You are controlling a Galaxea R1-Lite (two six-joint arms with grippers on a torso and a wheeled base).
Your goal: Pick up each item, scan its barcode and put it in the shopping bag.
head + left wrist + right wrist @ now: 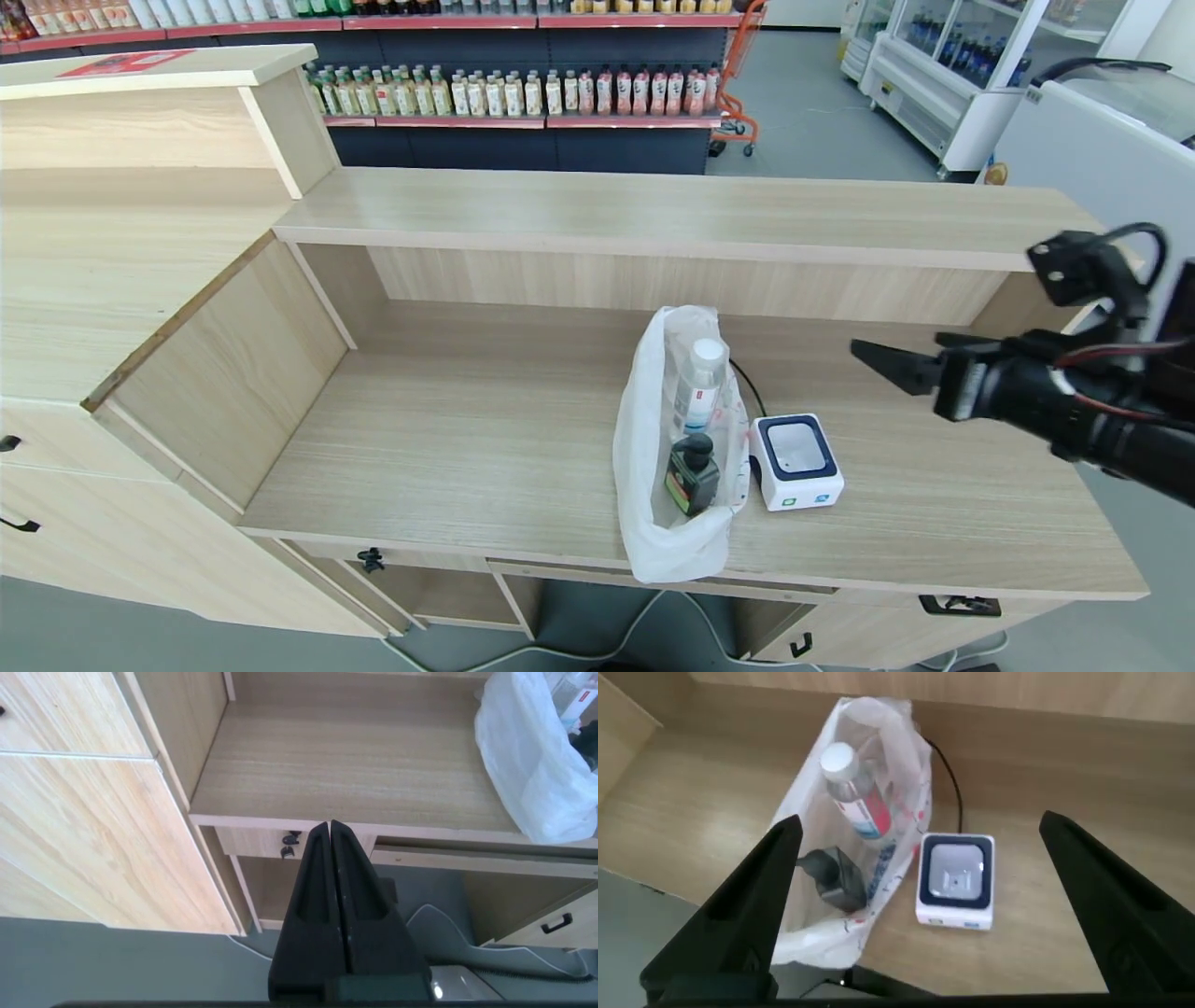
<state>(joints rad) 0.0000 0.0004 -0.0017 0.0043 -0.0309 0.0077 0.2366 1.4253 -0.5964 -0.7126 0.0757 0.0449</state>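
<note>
My wooden table runs across the shop floor, with shelves of drinks bottles behind it. The white plastic shopping bag lies on the table near its front edge, mouth open and its lower end drooping over the lip.

My right pincer hangs above the table's right side with its fingers spread wide and nothing between them. It is well apart from the bag, pointing towards it. My left pincer sits off the table, out in front of its front edge and above the grey floor. Its two fingers are pressed flat together and hold nothing.

The barcode scanner, white with a dark blue frame, stands just beside the bag on its right. In the bag lie a clear bottle with a white cap and, nearer the front, a dark green pump bottle. A black cable trails back from the scanner.
</note>
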